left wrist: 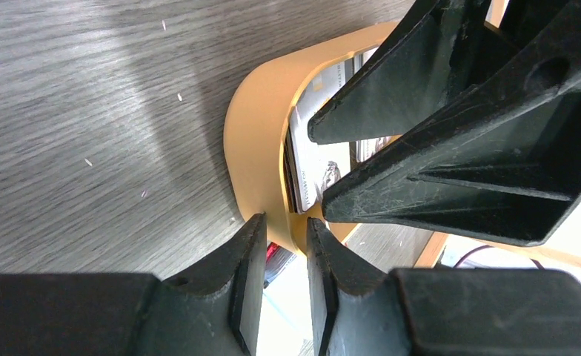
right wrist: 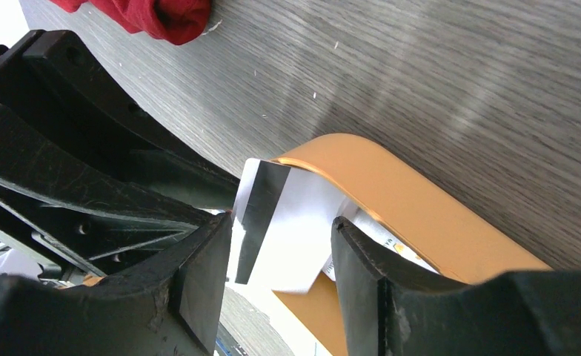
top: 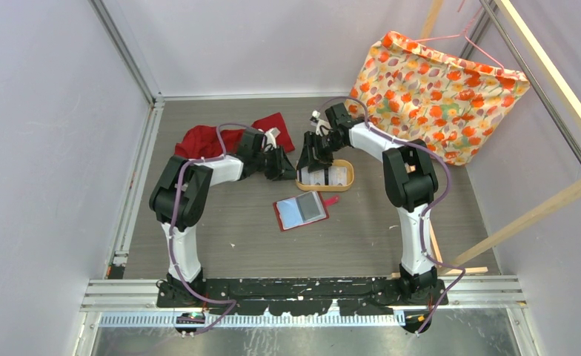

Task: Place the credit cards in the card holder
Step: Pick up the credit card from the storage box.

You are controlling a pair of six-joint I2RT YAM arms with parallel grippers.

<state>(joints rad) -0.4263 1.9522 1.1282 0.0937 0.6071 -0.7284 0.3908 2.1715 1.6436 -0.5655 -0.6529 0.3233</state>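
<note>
**Top view.** A tan oval tray (top: 344, 182) sits at mid-bench (top: 221, 245) and contains the credit cards (top: 332, 175), pale and lying flat. Both arms converge on the tray's left end, with the left tool (top: 289, 169) outside it and the right tool (top: 311, 165) over it. The card holder (top: 301, 211) lies opened flat with its pale inner pocket facing up. It is near the tray on the side towards the arm bases and does not touch it. A red cloth (top: 213, 139) lies behind the left arm. A flowered cloth hangs in the far right corner.

**Left wrist view.** The fingers of the left tool (left wrist: 281, 237) are nearly together and straddle the tray's end wall. The wall sits in the narrow gap between the tips, but the rim is not gripped. Printed cards rest just inside that wall, between the two fingers of the right tool.

**Right wrist view.** The fingers of the right tool (right wrist: 284, 221) are spread to about a card's width. Between them stands the raised card (right wrist: 291, 245), tilted above the tray rim. Its dark-striped edge rests against one finger and its opposite side meets the other, but it is not yet held. Further cards remain in the tray beneath.
</note>
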